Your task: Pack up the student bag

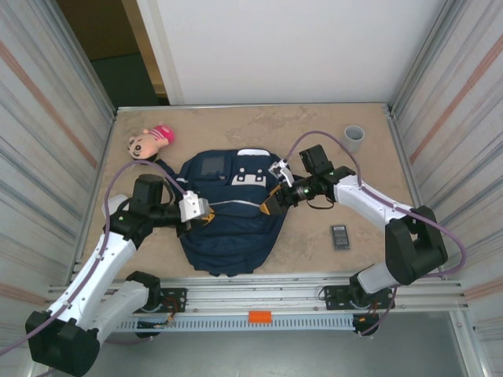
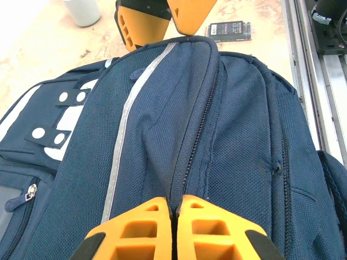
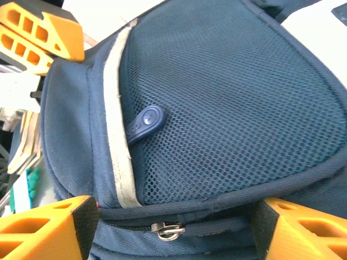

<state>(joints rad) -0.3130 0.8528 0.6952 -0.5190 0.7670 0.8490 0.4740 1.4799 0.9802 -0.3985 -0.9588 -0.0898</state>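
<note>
The student bag (image 1: 228,228), a navy backpack with white patches and a thin white stripe (image 2: 126,124), lies flat in the middle of the table. My left gripper (image 1: 206,208) sits on the bag's left side, shut on a fold of navy fabric (image 2: 174,208) beside the zip. My right gripper (image 1: 271,206) is at the bag's right edge. It is open, its orange fingers (image 3: 49,230) on either side of the bag's edge seam (image 3: 179,206). A metal zip slider (image 3: 168,230) lies between them. A blue rubber zip pull (image 3: 146,122) rests on the mesh pocket.
A doll with a pink hat (image 1: 149,141) lies at the back left beside the bag. A grey cup (image 1: 354,138) stands at the back right. A small dark calculator-like device (image 1: 340,236) lies right of the bag. Metal walls close both sides.
</note>
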